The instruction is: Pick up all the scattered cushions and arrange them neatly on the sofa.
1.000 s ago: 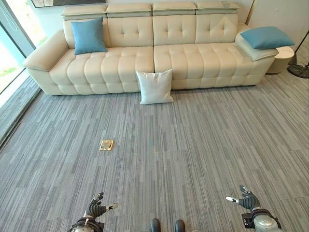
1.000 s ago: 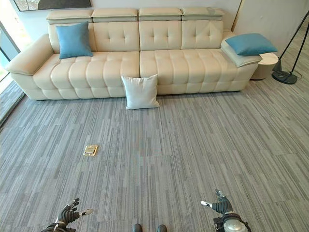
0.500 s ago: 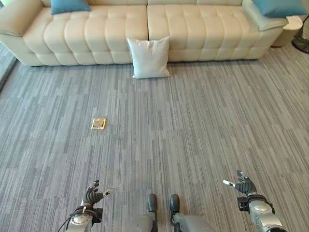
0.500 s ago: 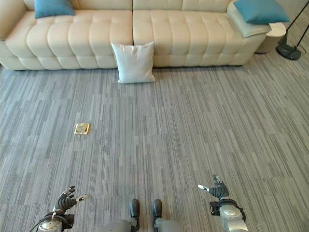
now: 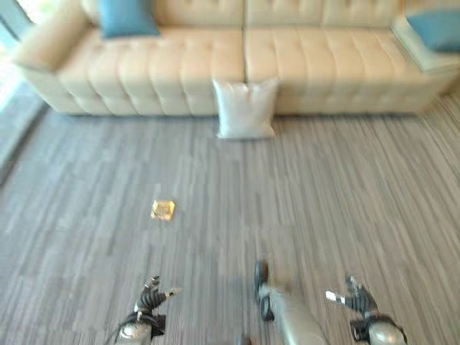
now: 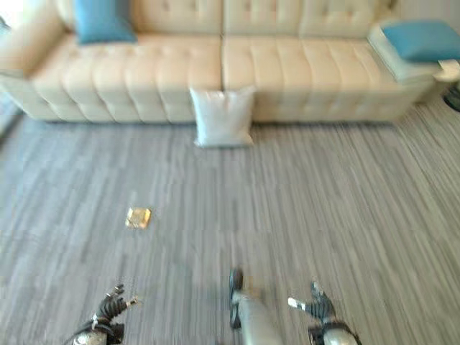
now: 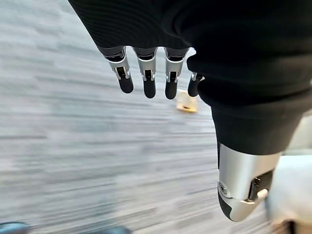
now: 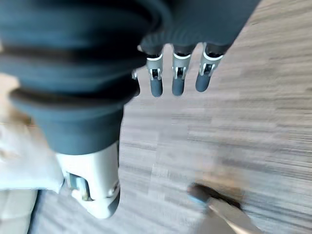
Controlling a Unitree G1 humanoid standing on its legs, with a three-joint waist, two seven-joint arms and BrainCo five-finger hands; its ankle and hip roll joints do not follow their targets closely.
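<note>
Nearest to you, both hands hang low over the grey striped carpet [image 5: 323,194] and neither carries anything. Your left hand [image 7: 146,78] has its fingers straight and relaxed above bare carpet, thumb held apart, touching nothing. Your right hand [image 8: 178,78] is the same: fingers extended, loosely spread, nothing between them and the thumb. In the head views they sit at the near edge of the floor, one to each side.

A little further out, toward the left side of the floor, lies a small square brass-coloured floor plate [image 5: 162,210] (not a cushion, so leave it be).

Beyond that, the white square fabric cushion [image 5: 246,108] stands on the carpet, propped upright against the front of the cream tufted leather sofa [image 5: 180,79], about at the middle seam. This is the one piece plainly left to pick up, and you are well apart from it, so you must close the distance before any reach.

Furthest off, a teal square cushion [image 5: 128,16] leans upright against the backrest near the sofa's left end, and it looks settled. A second teal cushion [image 6: 422,37] lies flat on the sofa's right arm; it is on the sofa, but you may judge it wants standing up to count as neat.

So, as I read it, the task is barely begun: nothing in hand, one cushion on the floor.
</note>
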